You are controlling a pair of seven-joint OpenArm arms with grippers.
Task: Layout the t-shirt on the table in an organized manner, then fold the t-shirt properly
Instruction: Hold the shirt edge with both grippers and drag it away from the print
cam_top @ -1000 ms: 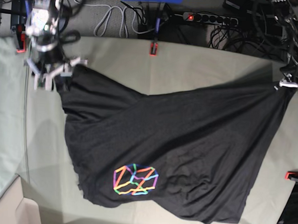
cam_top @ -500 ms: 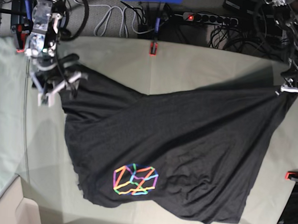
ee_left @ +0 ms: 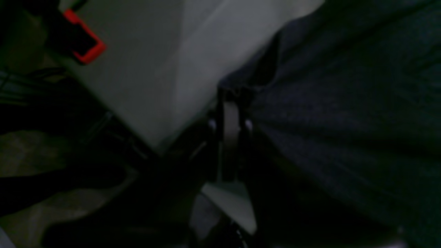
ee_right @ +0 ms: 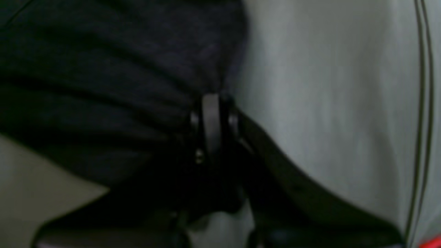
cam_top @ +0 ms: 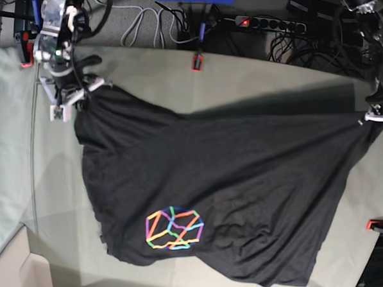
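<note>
charcoal-black t-shirt (cam_top: 241,184), rainbow line logo (cam_top: 173,230), grey-green table (cam_top: 259,83)

Overhead base view of the whole table (cam_top: 259,76); two close wrist views along each pincer, sharing its cloth.

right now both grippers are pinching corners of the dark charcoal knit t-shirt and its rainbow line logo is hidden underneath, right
Not quite. The left gripper and right gripper do pinch the dark charcoal knit t-shirt, but the rainbow line logo faces up in plain sight, as the base view shows.
</note>
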